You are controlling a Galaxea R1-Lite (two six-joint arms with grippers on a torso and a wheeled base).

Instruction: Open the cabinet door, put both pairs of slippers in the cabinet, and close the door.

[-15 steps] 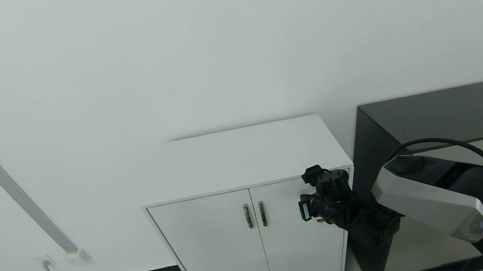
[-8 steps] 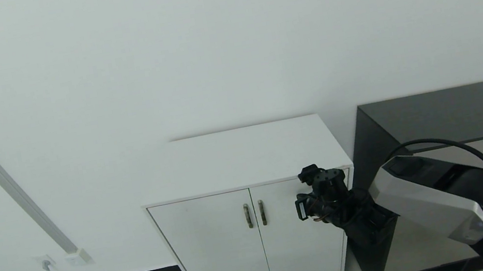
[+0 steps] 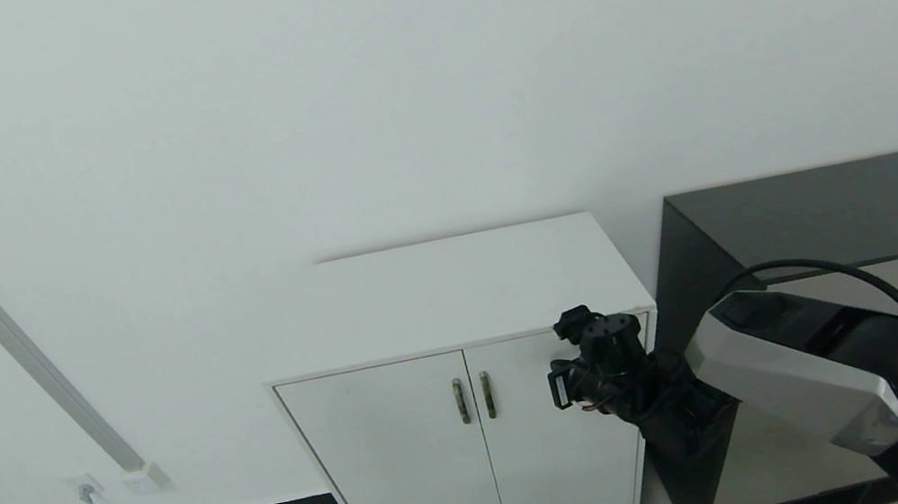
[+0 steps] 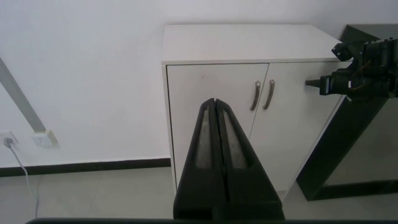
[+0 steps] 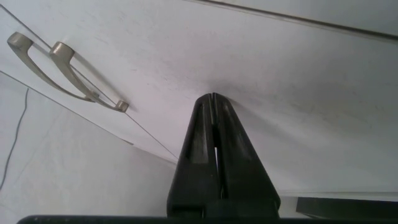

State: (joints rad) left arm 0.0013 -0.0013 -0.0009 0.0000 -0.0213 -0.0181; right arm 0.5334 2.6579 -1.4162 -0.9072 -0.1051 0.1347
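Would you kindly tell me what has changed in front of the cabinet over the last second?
The right gripper edged a little leftward across the right-hand door, closer to the door handles, then held there. Its jaws are shut and hold nothing. The white cabinet kept both doors closed.

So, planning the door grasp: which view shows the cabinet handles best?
The right wrist view: the handles are close, curved bars and mounts distinct. The head view shows them small, side by side where the closed doors meet; the left wrist view shows them small beyond the left pincer.
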